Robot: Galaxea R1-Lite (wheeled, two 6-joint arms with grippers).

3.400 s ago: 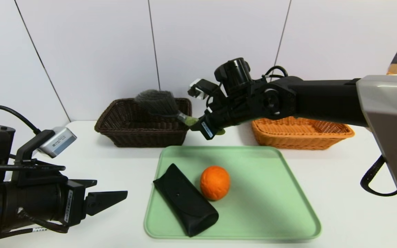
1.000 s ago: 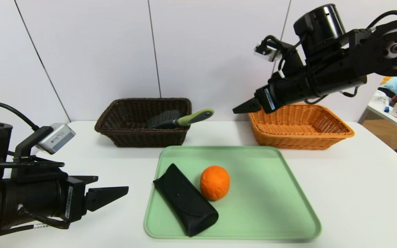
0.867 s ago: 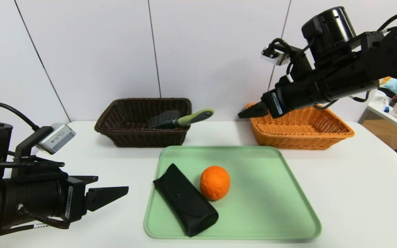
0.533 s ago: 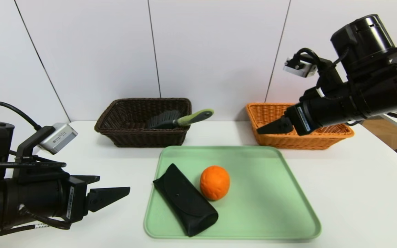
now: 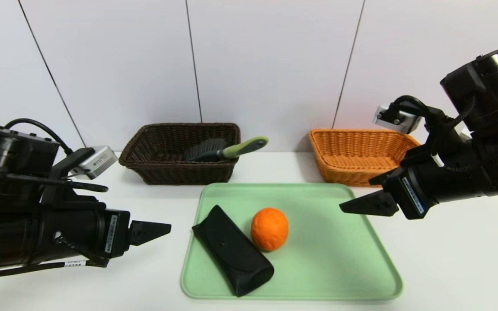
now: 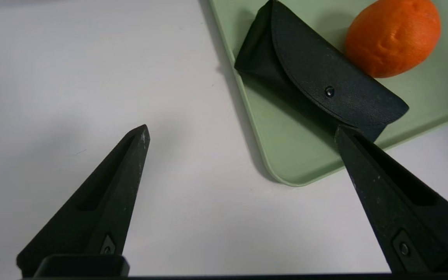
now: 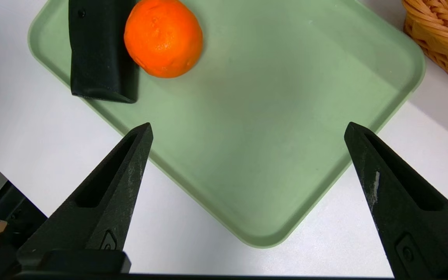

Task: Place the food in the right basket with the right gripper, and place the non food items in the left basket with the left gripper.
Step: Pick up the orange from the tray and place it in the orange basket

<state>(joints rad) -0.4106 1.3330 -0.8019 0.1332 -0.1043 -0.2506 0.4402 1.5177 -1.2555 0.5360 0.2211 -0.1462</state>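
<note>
Reaching for the orange fruit (image 5: pixel 269 229) with its jaws spread wide, the right gripper (image 5: pixel 363 205) could push the touching black case (image 5: pixel 232 251) or roll the fruit on the green tray (image 5: pixel 339 259), while the left gripper (image 5: pixel 154 231), also spread, moves beside the tray.
</note>
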